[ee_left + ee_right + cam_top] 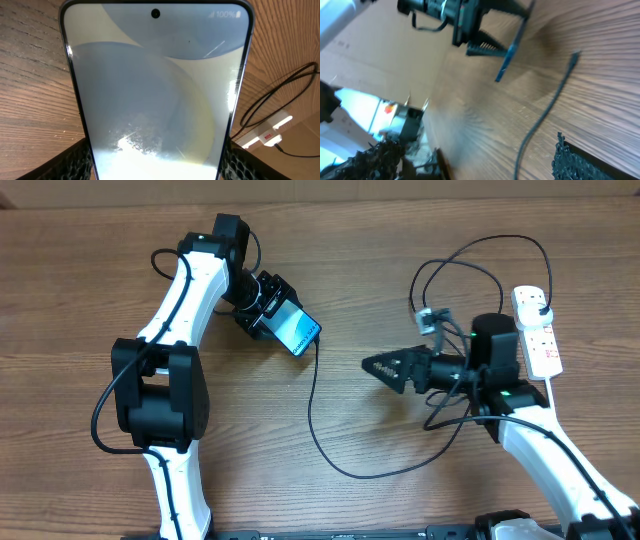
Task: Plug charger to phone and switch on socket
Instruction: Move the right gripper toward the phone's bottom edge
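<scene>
A: Starting big: wooden table (330,240), both arms over it. Which step are we logging?

B: Plugging in, by my reading, and not yet done. The left gripper (275,315) is clamping the phone (297,332) by its sides and holding it tilted, left of centre, with the screen lit.

A: Right gripper (385,367)?

B: Hanging wide open and empty at mid-table, pointing toward the phone but apart from it.

A: Socket (540,340)?

B: Lying at the right side, well apart from the phone. A white plug appears to be sitting in its top outlet. The switches are too small to read.

A: Charger (312,410)?

B: Looping across the wood from the socket side. Its plug tip (575,54) is lying loose just beside the phone's far end, not inserted.

A: Next move?

B: I'm judging that the right gripper needs to pinch the cable just behind the tip, line it up with the phone's port and push in. The left wrist view is showing the camera-hole end pointing away from the fingers, so the port itself is hidden. Switching on the socket comes after.
</scene>
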Controlling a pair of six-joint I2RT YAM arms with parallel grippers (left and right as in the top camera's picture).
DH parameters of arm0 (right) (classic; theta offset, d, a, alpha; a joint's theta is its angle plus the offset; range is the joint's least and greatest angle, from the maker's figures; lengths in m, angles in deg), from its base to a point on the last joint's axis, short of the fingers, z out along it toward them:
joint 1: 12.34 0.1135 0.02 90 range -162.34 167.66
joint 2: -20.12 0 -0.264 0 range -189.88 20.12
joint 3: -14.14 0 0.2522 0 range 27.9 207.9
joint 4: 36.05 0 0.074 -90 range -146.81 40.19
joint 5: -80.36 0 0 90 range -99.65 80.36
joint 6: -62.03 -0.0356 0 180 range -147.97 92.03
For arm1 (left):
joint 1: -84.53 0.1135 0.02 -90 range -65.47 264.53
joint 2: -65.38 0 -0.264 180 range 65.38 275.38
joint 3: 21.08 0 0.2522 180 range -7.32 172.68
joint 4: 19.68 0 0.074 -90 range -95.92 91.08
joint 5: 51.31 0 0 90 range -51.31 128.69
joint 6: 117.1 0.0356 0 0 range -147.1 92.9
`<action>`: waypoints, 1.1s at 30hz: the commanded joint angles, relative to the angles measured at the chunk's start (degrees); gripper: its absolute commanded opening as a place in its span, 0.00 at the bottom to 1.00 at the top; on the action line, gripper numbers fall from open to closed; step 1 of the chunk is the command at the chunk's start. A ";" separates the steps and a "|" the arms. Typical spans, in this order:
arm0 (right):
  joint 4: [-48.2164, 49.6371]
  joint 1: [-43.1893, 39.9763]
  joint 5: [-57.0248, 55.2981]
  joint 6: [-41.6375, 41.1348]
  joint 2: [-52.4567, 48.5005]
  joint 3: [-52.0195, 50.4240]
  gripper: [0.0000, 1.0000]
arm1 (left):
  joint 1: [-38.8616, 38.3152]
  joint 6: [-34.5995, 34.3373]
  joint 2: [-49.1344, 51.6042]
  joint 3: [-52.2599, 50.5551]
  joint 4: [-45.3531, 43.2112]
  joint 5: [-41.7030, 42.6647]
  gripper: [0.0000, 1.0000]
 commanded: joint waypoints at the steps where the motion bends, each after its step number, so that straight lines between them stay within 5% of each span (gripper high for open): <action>1: 2.36 2.36 -0.28 -0.24 -1.20 1.79 1.00 | -0.37 -0.68 0.11 1.92 -0.09 2.73 0.36; 5: 5.49 2.62 -5.31 -17.51 -1.20 1.79 1.00 | -0.37 -1.09 0.11 1.92 -0.09 3.28 0.36; 13: 3.41 9.55 -19.69 -21.51 -1.20 1.75 1.00 | -0.37 -1.07 0.11 1.92 -0.04 3.50 0.36; 21: 3.06 19.06 -36.59 -29.75 -1.36 1.75 0.87 | -0.37 -1.07 0.11 1.92 0.00 4.42 0.35; 33: 5.46 21.99 -41.75 -32.68 -3.78 1.75 0.80 | -1.11 -1.07 0.11 1.92 -0.02 4.76 0.36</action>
